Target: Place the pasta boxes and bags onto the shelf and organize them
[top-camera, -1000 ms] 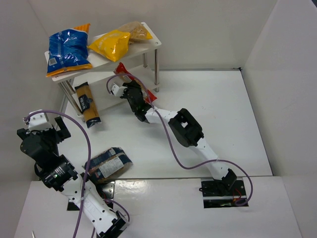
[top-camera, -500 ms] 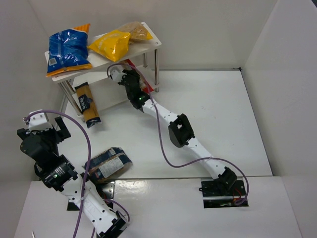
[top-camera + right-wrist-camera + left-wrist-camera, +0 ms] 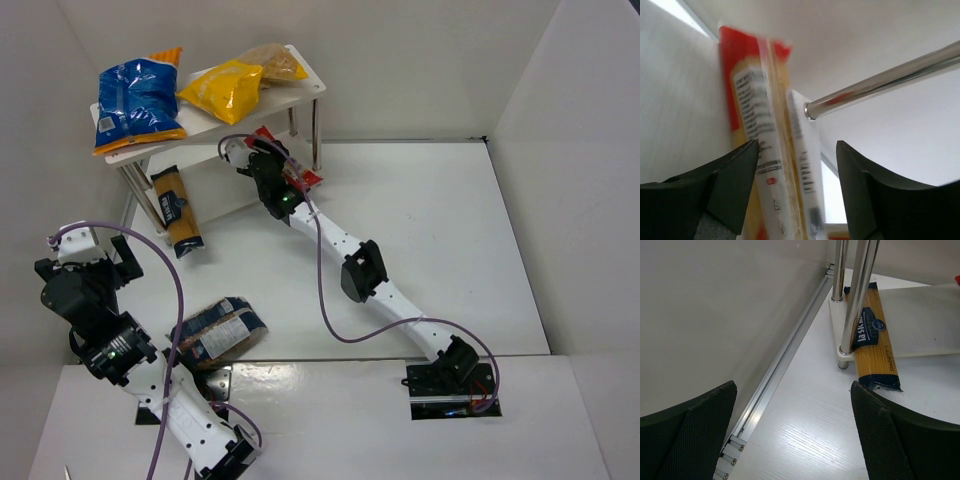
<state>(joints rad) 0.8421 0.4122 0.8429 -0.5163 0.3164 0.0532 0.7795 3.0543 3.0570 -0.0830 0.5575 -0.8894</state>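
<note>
The right gripper [image 3: 796, 165] has its two fingers spread loosely around the long narrow red-and-clear packet [image 3: 752, 100], which runs straight out ahead of the fingertips with its red end farthest from them. Just ahead and to the gripper's right, a silver leg [image 3: 880, 82] of the shelf [image 3: 305, 92] crosses the wrist view at a slant, and the packet's far half lies close beside it (whether the two touch, I cannot tell). From above, this gripper sits at the shelf's front right corner, with the packet angled under the edge of the top board.

On that top board, above and beyond the right gripper, lie the three puffy bags: the blue bag [image 3: 138, 100] at the far left, the yellow bag [image 3: 222, 88] in the middle and the tan bag [image 3: 272, 62] just behind the yellow one.

The left gripper [image 3: 794, 390] is spread wide with nothing between its fingers, hanging over the table [image 3: 430, 230] close to the side wall. Ahead of it and to its right, the long amber spaghetti pack with dark label [image 3: 875, 345] lies flat on the lower board [image 3: 925, 315], just beside two of the legs, its near end sticking out past the board's edge toward the gripper.

The dark-blue-and-clear bag [image 3: 217, 333] lies on the table behind and to the right of the left gripper, near the arm bases
</note>
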